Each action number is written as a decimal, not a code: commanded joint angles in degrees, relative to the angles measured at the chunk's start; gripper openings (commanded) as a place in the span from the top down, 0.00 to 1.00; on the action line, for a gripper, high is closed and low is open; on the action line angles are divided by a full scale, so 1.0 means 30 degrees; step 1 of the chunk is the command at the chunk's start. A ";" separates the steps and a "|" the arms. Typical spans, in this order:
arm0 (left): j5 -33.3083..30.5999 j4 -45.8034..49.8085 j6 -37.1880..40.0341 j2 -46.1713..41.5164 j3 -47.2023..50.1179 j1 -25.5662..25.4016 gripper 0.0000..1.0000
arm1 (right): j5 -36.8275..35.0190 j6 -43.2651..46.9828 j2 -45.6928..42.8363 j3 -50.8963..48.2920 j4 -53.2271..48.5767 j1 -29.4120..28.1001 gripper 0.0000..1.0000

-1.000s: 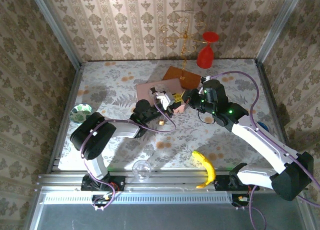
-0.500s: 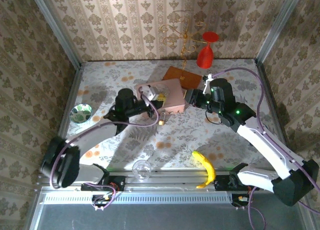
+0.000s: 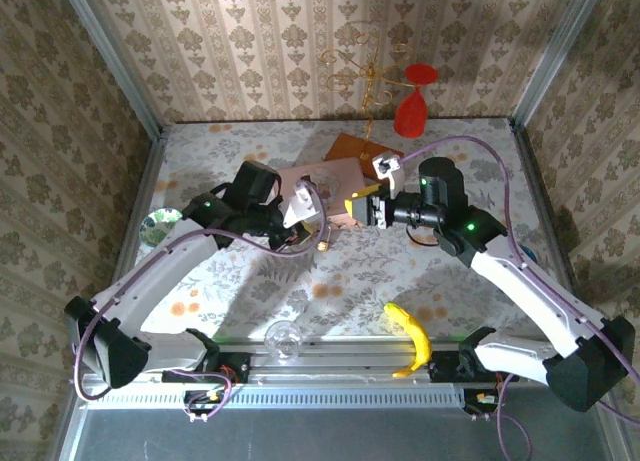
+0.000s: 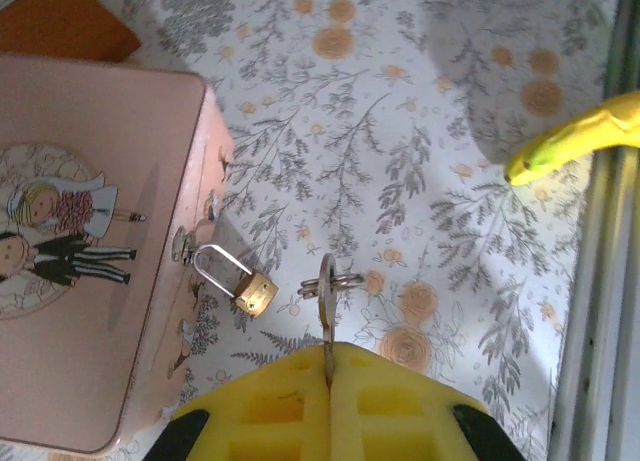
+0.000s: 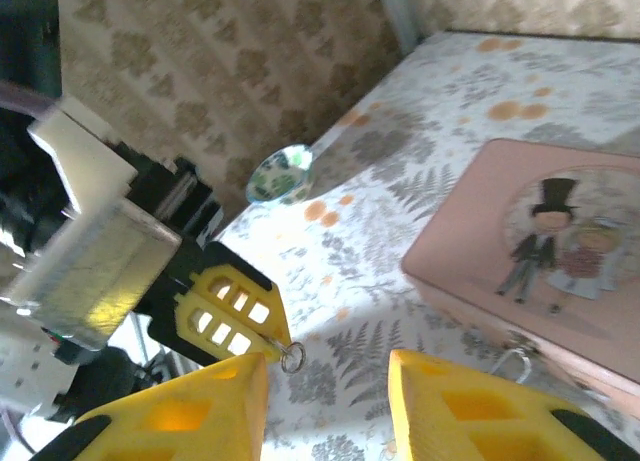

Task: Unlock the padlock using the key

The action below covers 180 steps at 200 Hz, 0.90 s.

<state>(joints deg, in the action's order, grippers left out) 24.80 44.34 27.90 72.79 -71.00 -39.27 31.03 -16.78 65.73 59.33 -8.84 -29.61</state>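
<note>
Ahead of left hand (image 4: 328, 353), slightly leftward, tiny brass-gold padlock (image 4: 256, 292) sat against front wall of pink picture box (image 4: 90, 311), pale shackle hooked through box's hasp. Left hand was clamped together on small metal key (image 4: 327, 316), ring end poking out beside padlock, not touching it. Floral worktop (image 4: 440, 231) lay beneath. Right hand (image 5: 328, 381) hovered, jaws apart, gripping nothing, pink box ahead and rightward of it.
</note>
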 commanded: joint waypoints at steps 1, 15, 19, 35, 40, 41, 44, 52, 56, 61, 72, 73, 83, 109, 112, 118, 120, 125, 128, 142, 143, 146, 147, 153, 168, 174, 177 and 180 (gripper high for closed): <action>0.0937 0.2404 0.2288 0.0132 -0.1009 -0.0532 1.00 | 0.3422 0.1124 0.0806 -0.0424 0.2191 -0.0505 0.63; 0.1247 0.2723 0.2687 0.0169 -0.1201 -0.0757 1.00 | 0.4826 0.1317 0.1428 -0.0330 0.2574 -0.0883 0.65; 0.1373 0.2763 0.2776 0.0169 -0.1227 -0.0783 1.00 | 0.5174 0.1432 0.1608 -0.0234 0.2572 -0.0984 0.65; 0.1676 0.2749 0.2974 0.0039 -0.1177 -0.0796 1.00 | 0.6167 0.1964 0.2255 0.0193 0.2060 -0.1389 0.67; 0.1717 0.2699 0.3011 -0.0027 -0.1154 -0.0783 1.00 | 0.6327 0.2183 0.2440 0.0348 0.1799 -0.1513 0.67; 0.1721 0.2705 0.3008 -0.0031 -0.1151 -0.0791 1.00 | 0.6357 0.2203 0.2466 0.0378 0.1728 -0.1535 0.67; 0.1764 0.2667 0.3005 -0.0061 -0.1147 -0.0786 1.00 | 0.6449 0.2348 0.2592 0.0482 0.1542 -0.1591 0.67; 0.1860 0.2542 0.3019 -0.0206 -0.1089 -0.0798 1.00 | 0.6680 0.2658 0.2832 0.0707 0.1069 -0.1723 0.68; 0.1900 0.2468 0.3033 -0.0289 -0.1046 -0.0798 1.00 | 0.6797 0.2779 0.2961 0.0819 0.0819 -0.1773 0.69; 0.1951 0.2392 0.3048 -0.0380 -0.0990 -0.0793 1.00 | 0.6945 0.2919 0.3042 0.0951 0.0576 -0.1813 0.70; 0.2092 0.2218 0.3123 -0.0624 -0.0859 -0.0794 1.00 | 0.7089 0.3028 0.3190 0.1068 0.0195 -0.1821 0.71; 0.2099 0.2216 0.3122 -0.0638 -0.0871 -0.0796 1.00 | 0.7089 0.3035 0.3208 0.1075 0.0165 -0.1821 0.71; 0.2154 0.2104 0.3168 -0.0834 -0.0725 -0.0754 1.00 | 0.7104 0.3072 0.3127 0.1018 0.0023 -0.1821 0.71; 0.2247 0.1939 0.3239 -0.1118 -0.0508 -0.0738 1.00 | 0.6818 0.3014 0.2647 0.0565 0.0193 -0.1850 0.71; 0.2251 0.1941 0.3239 -0.1120 -0.0507 -0.0732 1.00 | 0.6774 0.3006 0.2596 0.0545 0.0193 -0.1850 0.70; 0.2310 0.1935 0.3263 -0.1120 -0.0498 -0.0732 1.00 | 0.6685 0.3021 0.2527 0.0476 0.0137 -0.1850 0.70; 0.2325 0.1961 0.3267 -0.1142 -0.0480 -0.0737 1.00 | 0.6644 0.3015 0.2494 0.0469 0.0113 -0.1858 0.70; 0.2390 0.1975 0.3294 -0.1149 -0.0475 -0.0739 1.00 | 0.6571 0.2986 0.2439 0.0440 0.0078 -0.1854 0.70; 0.2438 0.1964 0.3297 -0.1135 -0.0473 -0.0732 1.00 | 0.6563 0.2992 0.2460 0.0416 0.0087 -0.1851 0.70; 0.2587 0.1949 0.3360 -0.1230 -0.0453 -0.0739 1.00 | 0.6563 0.2968 0.2428 0.0405 0.0044 -0.1880 0.70; 0.2610 0.1949 0.3373 -0.1234 -0.0434 -0.0739 1.00 | 0.6562 0.2961 0.2416 0.0407 0.0031 -0.1880 0.70; 0.2634 0.1950 0.3384 -0.1237 -0.0421 -0.0739 1.00 | 0.6562 0.2967 0.2417 0.0408 0.0001 -0.1905 0.70; 0.2633 0.1950 0.3399 -0.1252 -0.0418 -0.0739 1.00 | 0.6562 0.2961 0.2411 0.0409 -0.0006 -0.1907 0.70; 0.2687 0.1935 0.3431 -0.1281 -0.0389 -0.0738 1.00 | 0.6562 0.2955 0.2410 0.0437 -0.0058 -0.1909 0.70; 0.2721 0.1919 0.3495 -0.1325 -0.0363 -0.0737 1.00 | 0.6577 0.2988 0.2407 0.0496 -0.0085 -0.1967 0.70; 0.2737 0.1912 0.3481 -0.1325 -0.0340 -0.0739 1.00 | 0.6591 0.3010 0.2405 0.0522 -0.0099 -0.2008 0.71; 0.2741 0.1908 0.3478 -0.1325 -0.0328 -0.0739 1.00 | 0.6606 0.3013 0.2423 0.0529 -0.0089 -0.1998 0.71; 0.2738 0.1886 0.3481 -0.1325 -0.0327 -0.0714 1.00 | 0.6593 0.3036 0.2422 0.0526 -0.0109 -0.2012 0.71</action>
<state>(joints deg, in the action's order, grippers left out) 30.94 49.78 36.71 70.22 -72.77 -41.54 49.76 -8.88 74.22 60.18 -7.94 -35.16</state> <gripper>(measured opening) 0.050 0.296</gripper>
